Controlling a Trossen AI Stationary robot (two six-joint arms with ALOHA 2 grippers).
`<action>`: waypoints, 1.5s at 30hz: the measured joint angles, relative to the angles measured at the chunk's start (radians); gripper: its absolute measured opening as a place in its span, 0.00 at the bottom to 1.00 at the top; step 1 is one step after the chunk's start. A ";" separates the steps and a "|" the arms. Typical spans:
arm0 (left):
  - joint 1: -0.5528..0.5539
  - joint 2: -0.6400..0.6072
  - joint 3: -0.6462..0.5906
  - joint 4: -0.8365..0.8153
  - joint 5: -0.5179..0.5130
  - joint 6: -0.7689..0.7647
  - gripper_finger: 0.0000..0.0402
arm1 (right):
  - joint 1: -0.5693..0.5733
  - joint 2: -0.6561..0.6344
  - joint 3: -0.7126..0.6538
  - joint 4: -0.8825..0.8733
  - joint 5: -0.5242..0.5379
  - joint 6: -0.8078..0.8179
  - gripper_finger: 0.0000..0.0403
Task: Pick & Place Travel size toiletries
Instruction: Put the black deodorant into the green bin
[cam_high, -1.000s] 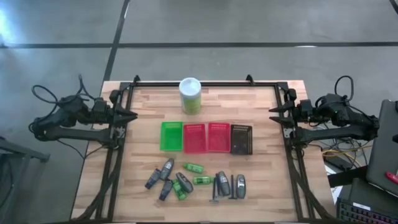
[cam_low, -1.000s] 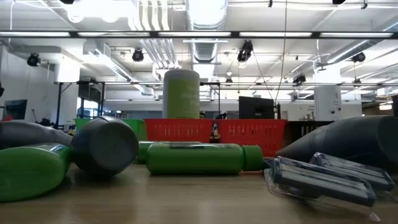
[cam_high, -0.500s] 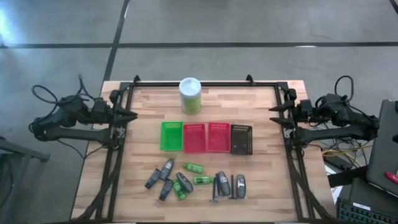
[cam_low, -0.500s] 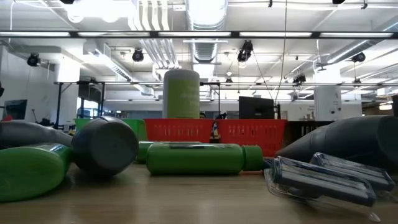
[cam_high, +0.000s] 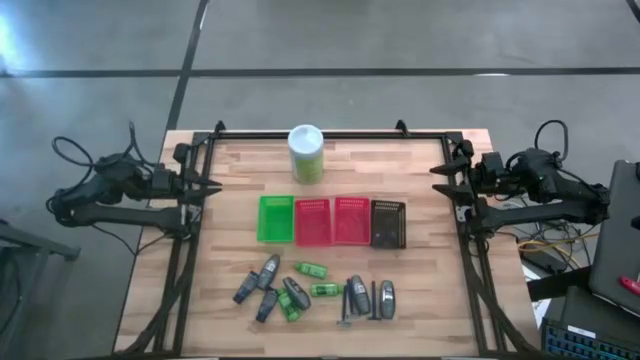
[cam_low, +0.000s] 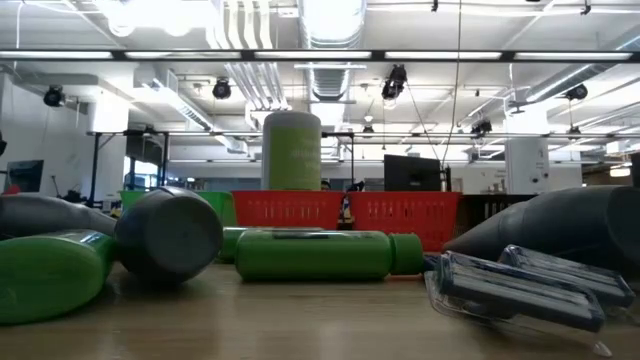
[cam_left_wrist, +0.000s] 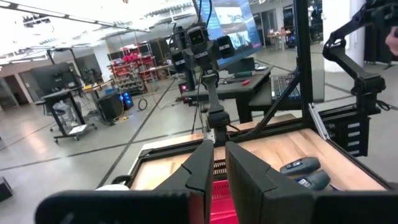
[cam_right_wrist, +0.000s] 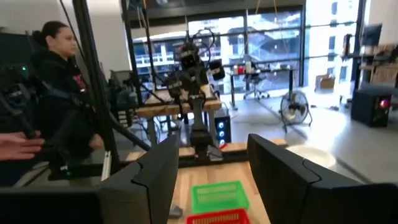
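Note:
The toiletries lie in a loose cluster (cam_high: 310, 293) on the wooden table near its near edge: dark grey tubes (cam_high: 268, 270), bright green mini bottles (cam_high: 312, 269) and thin dark sticks (cam_high: 345, 310). The low view shows a green bottle (cam_low: 310, 254) on its side, a grey tube's round end (cam_low: 170, 233) and clear-cased razors (cam_low: 520, 285). My left gripper (cam_high: 207, 187) hovers shut at the table's left edge. My right gripper (cam_high: 443, 181) hovers open at the right edge. Both are far from the toiletries.
A row of slotted baskets crosses the table's middle: green (cam_high: 276, 218), two red (cam_high: 312, 221) (cam_high: 350, 220), black (cam_high: 388, 223). A tall green white-lidded canister (cam_high: 306, 153) stands near the far edge. A black frame (cam_high: 190, 250) rims the table. A person (cam_right_wrist: 56, 81) sits beyond the table.
My right gripper has opened at the table's right edge; its fingers stand wider apart in the high view than half a second ago. The toiletries, baskets and canister have stayed where they were.

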 joint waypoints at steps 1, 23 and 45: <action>0.000 0.000 0.000 0.000 0.000 -0.001 0.12 | 0.000 0.008 0.000 0.002 0.000 0.013 0.48; 0.000 0.003 0.000 0.280 0.007 -0.488 0.12 | 0.003 0.292 0.000 0.201 -0.009 0.565 0.32; -0.002 0.233 0.000 0.204 -0.116 -0.706 0.12 | 0.003 0.791 0.450 -0.304 0.000 0.493 0.47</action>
